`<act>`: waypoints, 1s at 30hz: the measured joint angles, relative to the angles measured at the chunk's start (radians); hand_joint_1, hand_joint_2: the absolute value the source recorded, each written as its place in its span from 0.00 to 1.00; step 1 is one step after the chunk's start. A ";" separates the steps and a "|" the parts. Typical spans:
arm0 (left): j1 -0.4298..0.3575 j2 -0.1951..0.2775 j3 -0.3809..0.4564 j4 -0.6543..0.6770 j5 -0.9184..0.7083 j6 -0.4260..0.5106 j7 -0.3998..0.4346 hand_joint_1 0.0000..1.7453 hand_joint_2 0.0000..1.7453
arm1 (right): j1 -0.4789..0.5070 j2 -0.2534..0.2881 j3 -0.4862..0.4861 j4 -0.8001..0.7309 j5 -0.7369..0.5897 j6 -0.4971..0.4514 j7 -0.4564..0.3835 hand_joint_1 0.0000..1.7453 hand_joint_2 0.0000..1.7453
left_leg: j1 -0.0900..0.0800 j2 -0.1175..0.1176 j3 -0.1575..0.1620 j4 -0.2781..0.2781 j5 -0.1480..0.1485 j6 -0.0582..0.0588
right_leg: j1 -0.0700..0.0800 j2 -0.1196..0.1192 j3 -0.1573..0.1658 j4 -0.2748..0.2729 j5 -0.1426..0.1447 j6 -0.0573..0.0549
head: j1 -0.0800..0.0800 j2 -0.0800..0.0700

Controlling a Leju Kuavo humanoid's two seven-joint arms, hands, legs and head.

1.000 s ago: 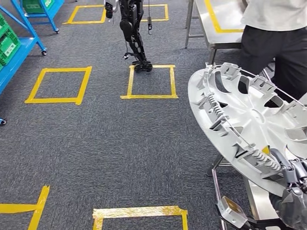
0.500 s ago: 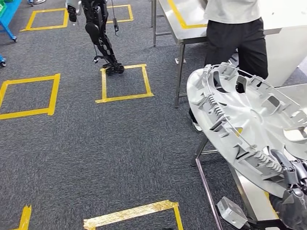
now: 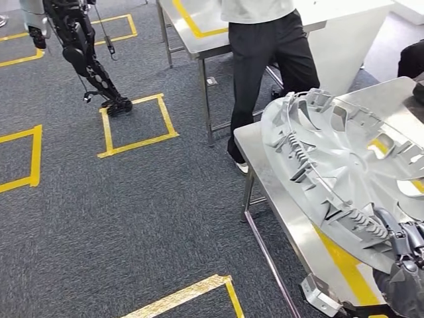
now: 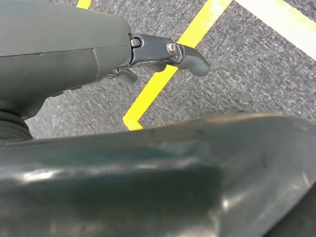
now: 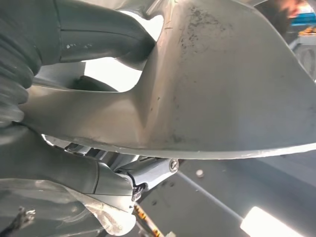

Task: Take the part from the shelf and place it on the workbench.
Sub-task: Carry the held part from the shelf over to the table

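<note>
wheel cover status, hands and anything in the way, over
Right hand grips wheel cover, held tilted over the workbench. Left hand holds nothing. Person stands beside the bench's far corner.

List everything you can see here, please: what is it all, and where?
wheel cover: one, silver-grey, held tilted above the near workbench
near workbench: one, steel with yellow tape, at right
far workbench: one, steel with yellow stripe, behind the person
person: one, white top, dark trousers, between the benches
other robot: one, black legs, standing at a floor square
floor squares: several, yellow tape, on grey carpet
right hand: one, dark, grips the cover's rim
left hand: one, grey, over the carpet
</note>
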 joint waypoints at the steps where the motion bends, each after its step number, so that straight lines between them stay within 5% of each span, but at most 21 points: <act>1: 0.000 0.000 -0.001 0.000 0.000 0.000 0.000 0.00 0.00 | 0.003 0.000 -0.001 0.000 0.000 0.000 0.000 1.00 1.00 | -0.001 -0.003 0.007 -0.025 0.027 0.005 | 0.002 0.015 0.001 0.000 0.000 0.000 | 0.000 0.000; 4: -0.001 0.000 -0.003 0.000 -0.001 0.000 0.000 0.00 0.00 | 0.010 0.000 -0.003 -0.004 0.000 0.000 0.000 1.00 1.00 | -0.004 -0.063 0.089 -0.230 0.135 0.025 | 0.002 0.056 0.001 0.002 0.001 0.002 | 0.001 0.000; 6: -0.001 0.001 -0.003 0.000 -0.001 0.001 0.001 0.00 0.00 | 0.015 0.000 -0.005 -0.008 0.000 0.000 0.001 1.00 1.00 | -0.006 -0.097 0.116 -0.297 0.151 0.031 | -0.002 0.079 -0.006 0.002 0.005 0.011 | 0.000 0.000; 8: -0.003 0.000 -0.003 0.000 -0.002 0.002 0.002 0.00 0.00 | 0.021 0.000 -0.008 -0.013 0.000 0.000 0.002 1.00 1.00 | -0.006 -0.078 0.120 -0.309 0.153 0.034 | -0.006 0.096 -0.017 0.001 0.010 0.024 | 0.000 0.000; 10: -0.005 -0.002 -0.003 0.000 -0.002 0.002 0.003 0.00 0.00 | 0.026 0.000 -0.010 -0.017 0.000 0.000 0.002 1.00 1.00 | -0.003 -0.052 0.125 -0.327 0.162 0.042 | -0.003 0.055 -0.036 0.025 -0.009 0.032 | 0.003 0.000; 12: -0.004 -0.003 -0.003 0.000 -0.001 0.002 0.003 0.00 0.00 | 0.025 0.000 -0.010 -0.019 0.000 0.000 0.002 1.00 1.00 | -0.002 -0.022 0.128 -0.336 0.166 0.048 | -0.001 -0.011 -0.086 0.127 -0.071 0.041 | 0.006 0.000; 14: -0.001 -0.003 -0.004 0.000 -0.001 0.002 0.003 0.00 0.00 | 0.025 0.000 -0.010 -0.019 0.000 0.000 0.002 1.00 1.00 | -0.003 0.009 0.127 -0.335 0.165 0.049 | -0.005 -0.032 -0.144 0.254 -0.126 0.051 | 0.008 0.000; 15: 0.000 -0.004 -0.004 0.000 -0.001 0.002 0.003 0.00 0.00 | 0.026 0.000 -0.010 -0.019 0.000 0.000 0.002 1.00 1.00 | -0.003 0.023 0.128 -0.335 0.164 0.048 | -0.007 -0.035 -0.155 0.281 -0.129 0.056 | 0.008 0.000; 16: -0.001 -0.004 -0.004 0.000 -0.001 0.002 0.003 0.00 0.00 | 0.027 0.000 -0.011 -0.019 0.000 0.000 0.002 1.00 1.00 | -0.003 0.036 0.129 -0.335 0.162 0.046 | -0.010 -0.040 -0.143 0.263 -0.112 0.060 | 0.008 0.000; 18: -0.002 -0.006 -0.004 0.000 -0.002 0.002 0.003 0.00 0.00 | 0.029 0.000 -0.014 -0.019 0.000 0.000 0.002 1.00 1.00 | -0.002 0.060 0.134 -0.332 0.156 0.037 | -0.013 -0.070 -0.067 0.127 -0.049 0.064 | 0.008 0.000; 20: -0.003 -0.006 -0.004 0.000 -0.002 0.001 0.003 0.00 0.00 | 0.029 0.000 -0.016 -0.020 0.000 0.000 0.003 1.00 1.00 | -0.006 0.078 0.139 -0.325 0.147 0.025 | -0.010 -0.101 0.000 0.014 -0.014 0.056 | 0.008 0.000; 23: -0.006 -0.006 -0.005 0.000 -0.003 0.001 0.004 0.00 0.00 | 0.034 0.000 -0.020 -0.022 0.000 0.000 0.003 1.00 1.00 | -0.009 0.100 0.144 -0.321 0.141 0.014 | -0.005 -0.084 0.010 -0.004 -0.012 0.033 | 0.006 0.000; 26: -0.008 -0.006 -0.011 -0.001 -0.006 0.002 0.011 0.00 0.00 | 0.039 0.000 -0.024 -0.027 0.000 0.000 0.005 1.00 1.00 | -0.001 0.049 0.120 -0.255 0.092 0.002 | -0.009 -0.057 0.009 -0.006 -0.008 0.014 | 0.003 0.000; 28: -0.005 -0.008 -0.015 -0.001 -0.006 -0.002 0.033 0.00 0.00 | 0.038 0.000 -0.024 -0.028 0.000 0.000 0.006 1.00 1.00 | 0.001 0.010 0.058 -0.116 0.024 0.000 | -0.007 -0.037 0.009 -0.006 -0.007 0.006 | 0.001 0.000; 30: 0.001 -0.008 -0.018 0.000 -0.003 -0.010 0.059 0.00 0.00 | 0.037 0.000 -0.024 -0.028 0.000 0.000 0.007 1.00 1.00 | 0.000 0.002 0.005 -0.011 -0.002 0.004 | -0.003 -0.009 0.010 -0.006 -0.007 0.004 | 0.001 0.000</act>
